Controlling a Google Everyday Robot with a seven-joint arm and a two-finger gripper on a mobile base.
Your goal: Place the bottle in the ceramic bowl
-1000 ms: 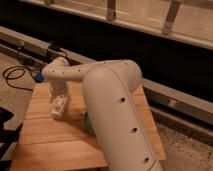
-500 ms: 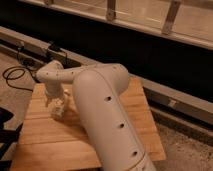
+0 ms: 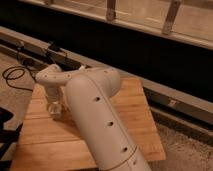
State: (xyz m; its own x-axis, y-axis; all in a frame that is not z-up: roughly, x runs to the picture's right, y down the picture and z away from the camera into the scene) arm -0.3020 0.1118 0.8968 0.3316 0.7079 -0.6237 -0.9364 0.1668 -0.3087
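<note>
The gripper [image 3: 54, 104] hangs low over the left part of the wooden table [image 3: 135, 115], pointing down, and I cannot tell from here whether it is released or clenched. Just under it there is a small pale shape, which I take for the bottle [image 3: 54, 112], but I cannot say for sure whether it is carried or already stands on the wood. What has changed in the last second is mostly the arm [image 3: 95, 115]. Its thick white link has swung toward the left and a little farther from the camera, so it now crosses the middle of the table. The gripper itself has moved only a little, slightly lower and more to the left. A second ago a small piece of green showed beside the arm, just to the right of the gripper, and I believe this was the ceramic bowl. Now the arm covers that place fully and the bowl is not visible. For the task, I judge that the bottle is not yet in the bowl. The gripper is to the left of where the green was, so a short move to the right seems needed before any release. A dark cable [image 3: 12, 75] lies on the floor at the left, well apart from all this.
</note>
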